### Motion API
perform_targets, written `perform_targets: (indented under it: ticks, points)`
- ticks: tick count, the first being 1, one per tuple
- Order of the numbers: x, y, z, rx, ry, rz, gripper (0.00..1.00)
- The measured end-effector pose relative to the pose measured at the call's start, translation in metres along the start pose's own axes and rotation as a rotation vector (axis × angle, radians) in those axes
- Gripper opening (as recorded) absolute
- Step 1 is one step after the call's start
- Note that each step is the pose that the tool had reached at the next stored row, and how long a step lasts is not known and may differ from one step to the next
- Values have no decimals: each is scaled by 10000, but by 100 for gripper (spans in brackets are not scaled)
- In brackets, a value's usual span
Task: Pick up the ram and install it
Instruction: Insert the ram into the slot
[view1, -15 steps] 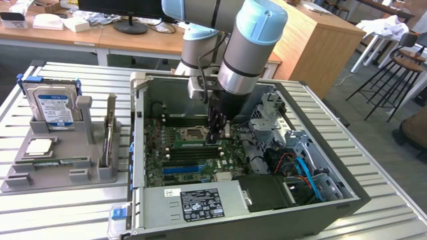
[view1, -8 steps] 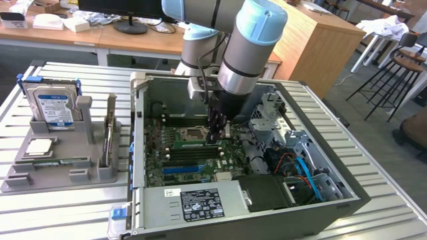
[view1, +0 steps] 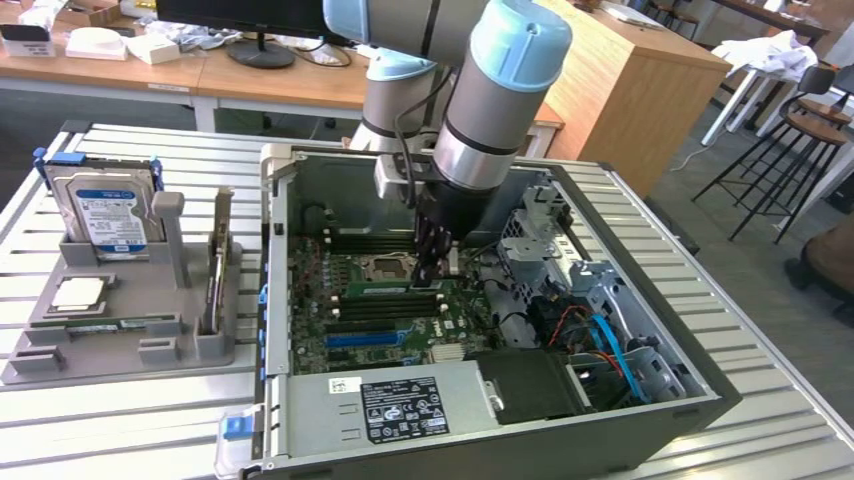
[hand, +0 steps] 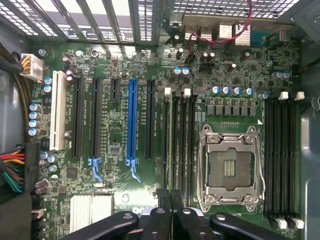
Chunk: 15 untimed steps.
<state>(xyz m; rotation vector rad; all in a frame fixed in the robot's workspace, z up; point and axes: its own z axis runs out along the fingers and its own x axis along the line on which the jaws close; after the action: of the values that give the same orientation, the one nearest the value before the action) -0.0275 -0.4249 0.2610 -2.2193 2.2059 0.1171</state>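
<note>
The gripper (hand: 170, 199) is nearly closed, apparently pinching the ram (view1: 398, 289) over 1 DIMM slot (hand: 187, 145), at 4 o'clock from the CPU socket (view1: 387, 266) in the exterior view. The ram looks light, stiff and fragile; grip its long edges, not the chips.

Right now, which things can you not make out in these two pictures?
What the gripper holds, if anything: exterior view, too small and dark; wrist view, cut off by the edge.
Ends of the memory slots: wrist view, the gripper covers them.
Hard drive label text: exterior view, too small.
</note>
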Motion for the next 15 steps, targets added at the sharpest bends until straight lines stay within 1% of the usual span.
perform_targets:
  ticks: [6, 15]
  points:
    - [3, -2, 46, 0, -2, 9, 12]
    - [5, -4, 86, 4, -4, 74, 12]
